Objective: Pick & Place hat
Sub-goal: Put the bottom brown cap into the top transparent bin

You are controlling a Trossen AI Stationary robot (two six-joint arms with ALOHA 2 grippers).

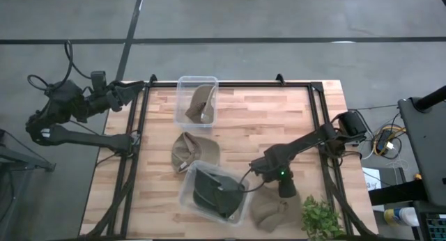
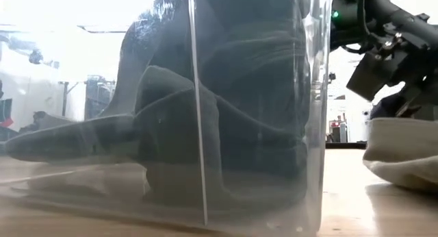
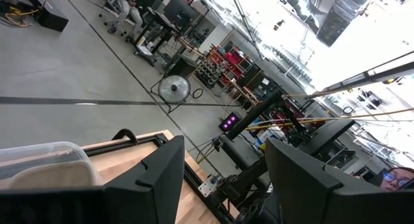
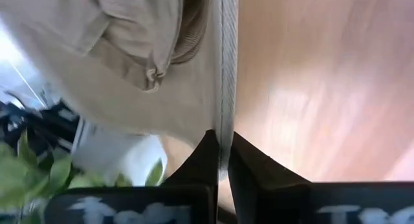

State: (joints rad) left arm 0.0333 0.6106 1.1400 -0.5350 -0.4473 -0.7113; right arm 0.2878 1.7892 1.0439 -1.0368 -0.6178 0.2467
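Hat (image 1: 270, 212) number one, a tan cap, lies on the wooden desk (image 1: 265, 122) near its front edge, just beside a leafy green plant (image 1: 322, 217). The right hand (image 1: 284, 189) is down on it: in the right wrist view its two dark fingers (image 4: 206, 160) are pressed together on the cap's brim edge (image 4: 223, 88), which stands up thin between them, with the tan crown (image 4: 129, 49) spreading to one side and bare wood to the other.

Just beside this cap, a clear plastic bin (image 1: 212, 192) holds a dark hat (image 1: 212, 189); in the low view that bin's wall (image 2: 260, 114) fills most of the picture, the dark fabric bulking behind it, and the tan cap (image 2: 404, 151) shows at the right under the right arm.

Another tan cap (image 1: 189, 152) rests on the desk between the two bins. A second clear bin (image 1: 196, 100) at the far edge holds a further tan hat (image 1: 198, 105).

The left hand (image 1: 136, 88) waits off the desk's far left corner, raised, its fingers (image 3: 162, 179) spread apart and empty, looking out over the room.
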